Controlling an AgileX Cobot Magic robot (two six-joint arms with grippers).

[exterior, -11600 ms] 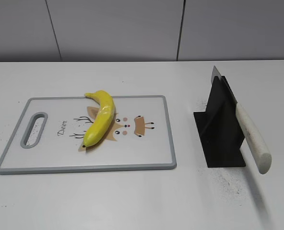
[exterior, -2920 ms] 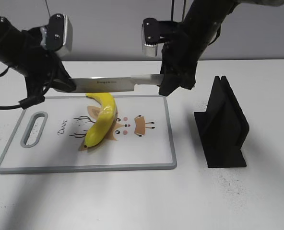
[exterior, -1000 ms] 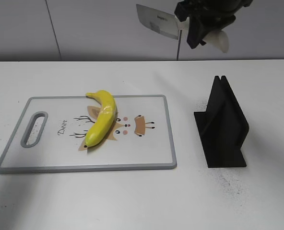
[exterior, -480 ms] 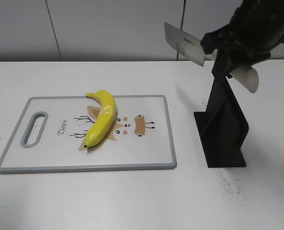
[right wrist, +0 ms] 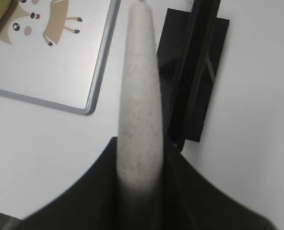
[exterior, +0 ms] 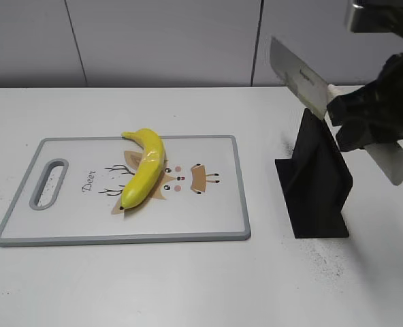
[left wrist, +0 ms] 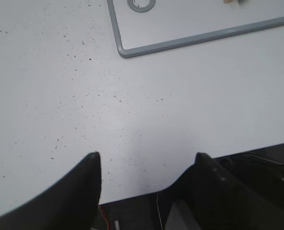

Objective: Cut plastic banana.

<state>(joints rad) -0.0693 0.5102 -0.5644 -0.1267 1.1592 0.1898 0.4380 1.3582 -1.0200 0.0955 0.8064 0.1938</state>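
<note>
Right gripper (exterior: pixel 365 126) is clamped on the pale handle of the knife (exterior: pixel 300 76). We see the blade slanting up and to the left, above the slotted black knife stand (exterior: pixel 315 178).

The plastic banana (exterior: pixel 144 169) lies whole on the cutting board (exterior: pixel 201 211), left of centre, over the deer print. Its long axis runs from the far tip down toward the near-left. It sits well apart from the knife, to the left across the board's right half.

We judge the right arm the nearer one, and the only 1 armed.

Left gripper (left wrist: pixel 144 165): fingers spread wide, holding nothing, over bare table (left wrist: pixel 180 96) off a board corner.

Hidden:
- The right wrist view shows the handle, the knife stand, part of the board and only a sliver of banana at its top-left edge.
- The blade edge's facing is not readable.
- The left arm is absent from the exterior view.
</note>
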